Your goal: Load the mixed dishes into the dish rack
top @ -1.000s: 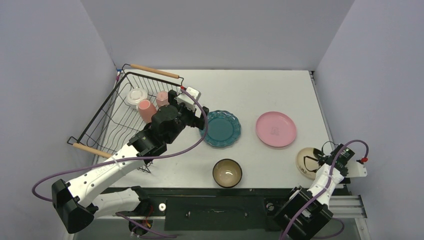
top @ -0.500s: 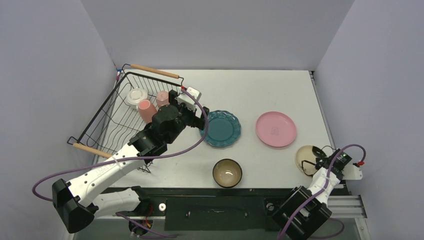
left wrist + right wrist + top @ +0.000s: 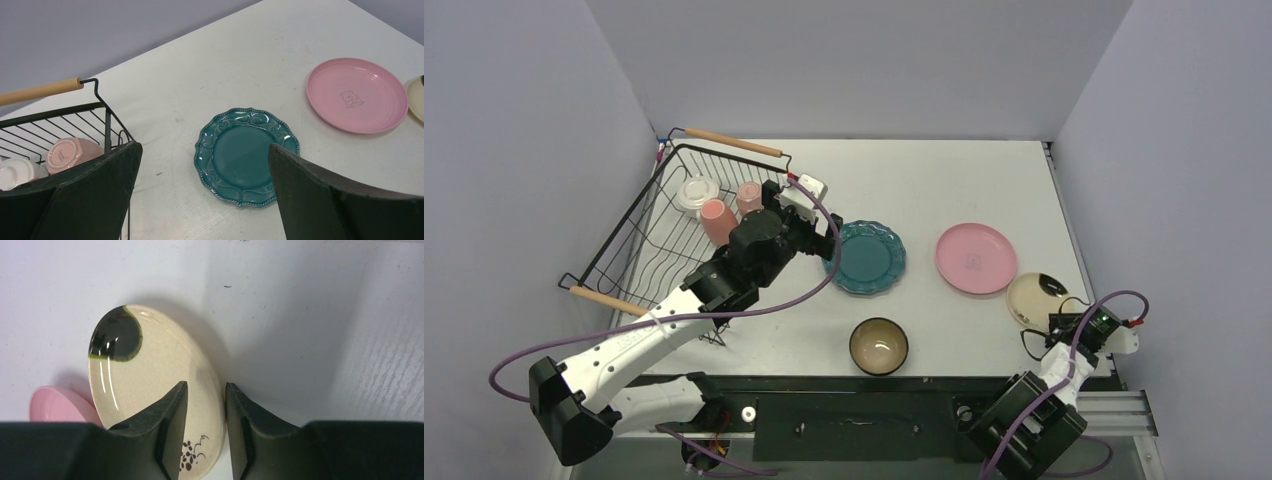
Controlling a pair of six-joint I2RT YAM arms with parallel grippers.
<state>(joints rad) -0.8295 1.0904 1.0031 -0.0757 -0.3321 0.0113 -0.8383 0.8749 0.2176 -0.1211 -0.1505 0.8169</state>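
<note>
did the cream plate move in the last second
Yes. The cream plate has shifted up the top view, closer to the unmoved pink plate.

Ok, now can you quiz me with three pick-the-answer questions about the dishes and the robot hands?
1. Where is the dark bowl? A on a shelf; B on the floor; C on the table, near its front edge.
2. How many mugs are in the dish rack? A one; B three; C five.
3. What is the right gripper doing? A closing on the cream plate's rim; B gaping wide open; C holding a spoon.
Answers: C, it stands on the tabletop by the front edge; B, two pink and one white; A, the wrist view shows its fingers astride the rim.
</note>
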